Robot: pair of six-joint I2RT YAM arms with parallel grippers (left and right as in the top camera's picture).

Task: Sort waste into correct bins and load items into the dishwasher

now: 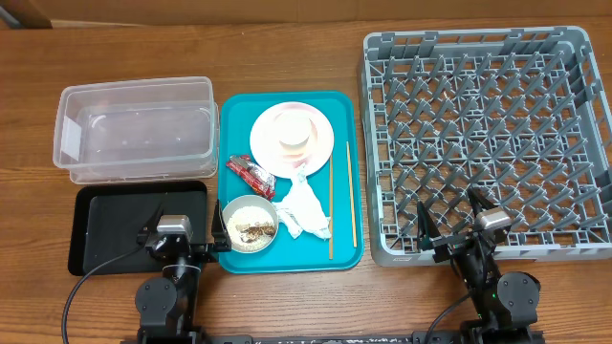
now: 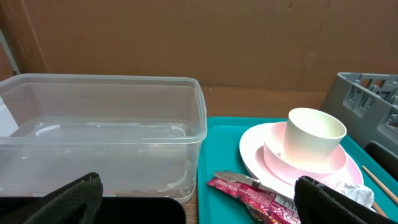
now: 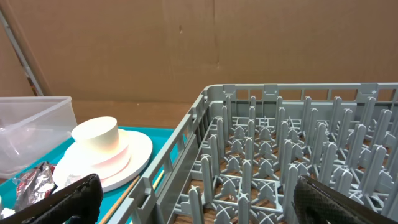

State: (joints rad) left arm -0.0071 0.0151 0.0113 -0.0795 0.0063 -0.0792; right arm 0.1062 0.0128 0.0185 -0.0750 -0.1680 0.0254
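On the teal tray (image 1: 344, 105) lie a pink plate (image 1: 320, 143) with a small white cup (image 1: 294, 139) upright on it, a red shiny wrapper (image 1: 251, 175), a crumpled white tissue (image 1: 303, 207), a white bowl (image 1: 250, 225) holding rice and brown bits, and two chopsticks (image 1: 331, 210). The clear tub (image 1: 134, 129) and black tray (image 1: 105, 225) are at left, the grey rack (image 1: 478, 134) at right. My left gripper (image 1: 184, 237) is open over the black tray's near right corner. My right gripper (image 1: 459, 227) is open over the rack's near edge. The cup (image 2: 313, 138) and wrapper (image 2: 255, 196) show in the left wrist view.
Brown cardboard (image 2: 186, 37) stands behind the table. The wooden table (image 1: 287, 306) shows along the near edge, where both arm bases stand. The rack (image 3: 280, 149) fills most of the right wrist view, with the plate (image 3: 124, 155) to its left.
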